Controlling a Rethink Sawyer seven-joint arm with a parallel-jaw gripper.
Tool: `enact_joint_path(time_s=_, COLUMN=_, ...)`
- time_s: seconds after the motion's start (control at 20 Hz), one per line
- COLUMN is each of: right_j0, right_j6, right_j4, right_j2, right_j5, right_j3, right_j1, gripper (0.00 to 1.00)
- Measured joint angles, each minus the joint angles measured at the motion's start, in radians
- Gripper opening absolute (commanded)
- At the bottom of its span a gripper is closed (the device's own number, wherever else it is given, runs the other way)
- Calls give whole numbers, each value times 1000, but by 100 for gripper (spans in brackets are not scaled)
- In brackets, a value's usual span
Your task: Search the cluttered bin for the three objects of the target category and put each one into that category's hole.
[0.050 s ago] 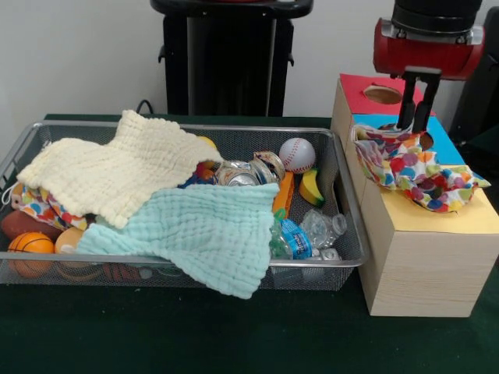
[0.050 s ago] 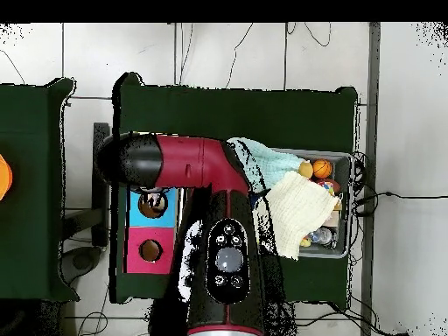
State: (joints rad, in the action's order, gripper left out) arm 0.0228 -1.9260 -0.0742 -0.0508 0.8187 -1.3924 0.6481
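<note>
Directly beneath tool (image 1: 413, 123): dotted cloth (image 1: 417, 173)

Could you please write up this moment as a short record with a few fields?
bin: wire basket on green table
cloths in bin: yellow cloth, mint cloth
other contents: baseball, basketball, water bottle, cans
box: wooden box, red section's hole uncovered
tool: tool over the blue section, in a polka-dot cloth
tool state: closed
</note>
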Motion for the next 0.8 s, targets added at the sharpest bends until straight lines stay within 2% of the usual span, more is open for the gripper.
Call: enact_joint_path(time_s=0.8, right_j0=65, right_j6=0, right_j4=2, right_j2=0, right_j5=0, right_j3=60, right_j1=-48, gripper=0)
